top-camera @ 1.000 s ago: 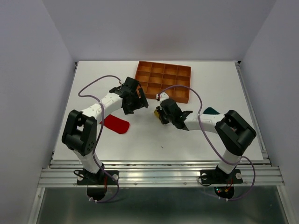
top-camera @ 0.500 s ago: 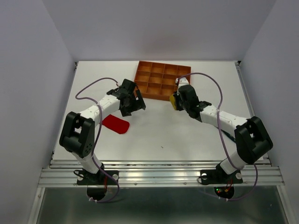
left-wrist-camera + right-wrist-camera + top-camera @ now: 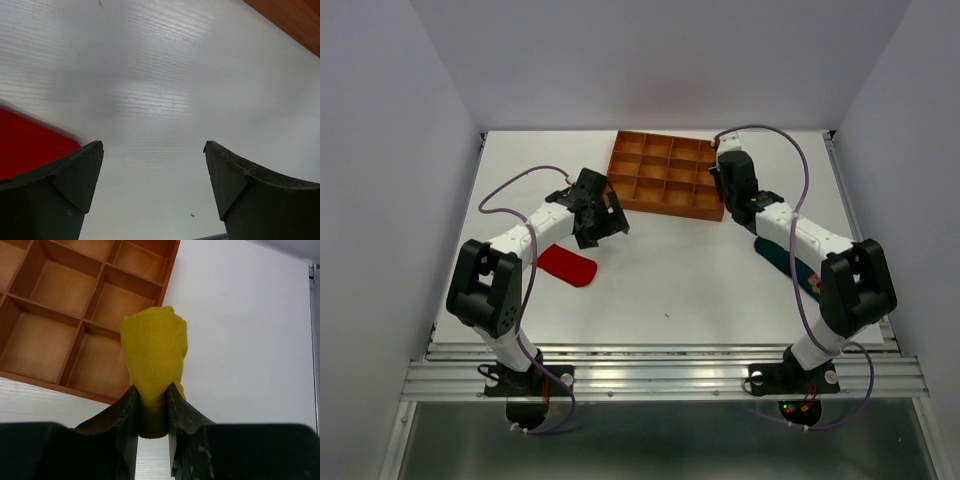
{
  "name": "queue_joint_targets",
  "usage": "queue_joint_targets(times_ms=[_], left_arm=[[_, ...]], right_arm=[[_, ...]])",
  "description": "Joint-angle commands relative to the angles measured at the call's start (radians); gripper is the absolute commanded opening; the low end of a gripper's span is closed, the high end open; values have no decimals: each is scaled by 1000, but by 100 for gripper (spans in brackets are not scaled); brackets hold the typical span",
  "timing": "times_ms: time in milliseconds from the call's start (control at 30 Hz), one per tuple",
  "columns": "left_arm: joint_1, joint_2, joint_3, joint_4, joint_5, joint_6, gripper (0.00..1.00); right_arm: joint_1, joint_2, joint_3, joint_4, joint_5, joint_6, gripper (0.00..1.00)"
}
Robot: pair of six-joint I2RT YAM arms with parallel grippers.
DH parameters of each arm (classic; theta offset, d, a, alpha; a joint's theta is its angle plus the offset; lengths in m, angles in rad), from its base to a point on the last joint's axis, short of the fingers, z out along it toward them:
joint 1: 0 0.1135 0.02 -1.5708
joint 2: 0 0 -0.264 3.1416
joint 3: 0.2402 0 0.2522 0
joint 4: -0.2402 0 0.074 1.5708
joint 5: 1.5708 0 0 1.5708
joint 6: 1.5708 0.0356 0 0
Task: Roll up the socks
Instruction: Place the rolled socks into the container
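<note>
Surface [image 3: 670, 290], top view: carries red sock [image 3: 568, 266] and dark teal sock [image 3: 782, 255], both flat. Left wrist: left claw [image 3: 152, 146] apart, empty. Right wrist: right claw [image 3: 152, 392] clamped on rolled yellow sock [image 3: 155, 347] over gridded tray [image 3: 169, 275] edge. Stowing step, by the look; next calls for lowering into a compartment, then release.

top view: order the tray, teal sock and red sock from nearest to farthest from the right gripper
1. tray, back of table, at the right gripper
2. teal sock, right side, by that arm
3. red sock, far left side
</note>
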Motion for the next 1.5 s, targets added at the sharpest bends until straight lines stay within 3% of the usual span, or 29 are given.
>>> queue_joint_targets(times_ms=[0,300,467,833,1167,1233,1467], left_arm=[[12,-32,-7,11,-12,20,94],[23,-16,-12,11,-15,20,94],[26,-4,-15,16,-7,20,94],[60,17,28,37,-3,8,94],[149,167,329,88,-33,95,94],[152,238,416,75,-85,117,92],[169,396,572,51,-76,207,82]], right_arm=[[-8,63,53,31,19,-85,1],[-8,204,93,45,-50,-140,1],[-8,221,91,89,-154,-140,1],[-8,275,136,72,-201,-149,1],[-8,267,143,82,-133,-138,1],[-8,244,152,88,-119,-129,1],[-8,177,166,86,-93,-126,1]])
